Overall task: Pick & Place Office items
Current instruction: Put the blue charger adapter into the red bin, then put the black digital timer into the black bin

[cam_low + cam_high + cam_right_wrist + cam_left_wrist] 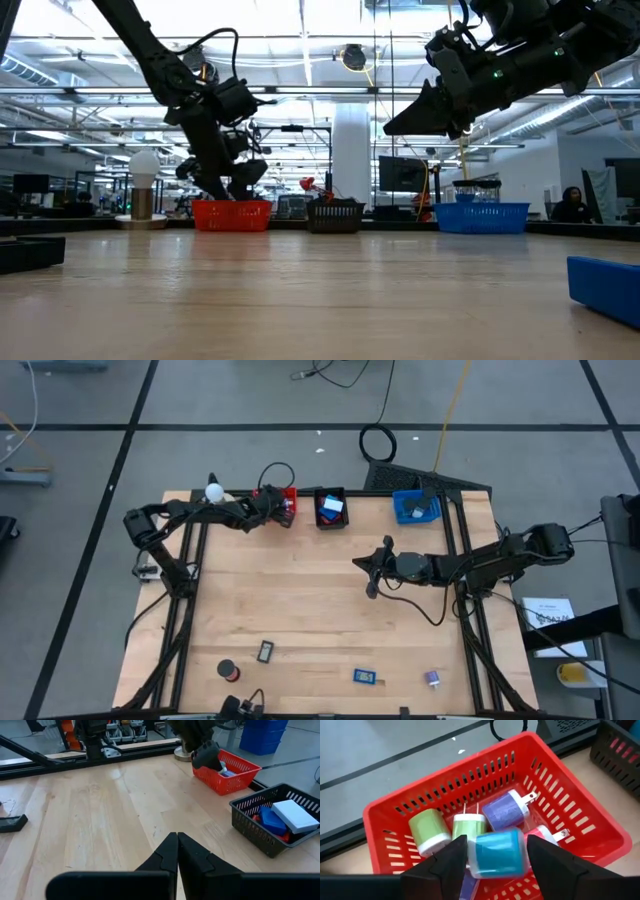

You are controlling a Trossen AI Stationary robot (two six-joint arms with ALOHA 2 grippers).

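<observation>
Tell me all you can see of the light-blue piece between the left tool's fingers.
The light-blue piece is a rounded blocky plug with a glossy plastic look and a paler rim. It sits between the left tool fingers, above the red bin, over green, purple and red plugs. Whether the fingers press it, I cannot tell.
</observation>
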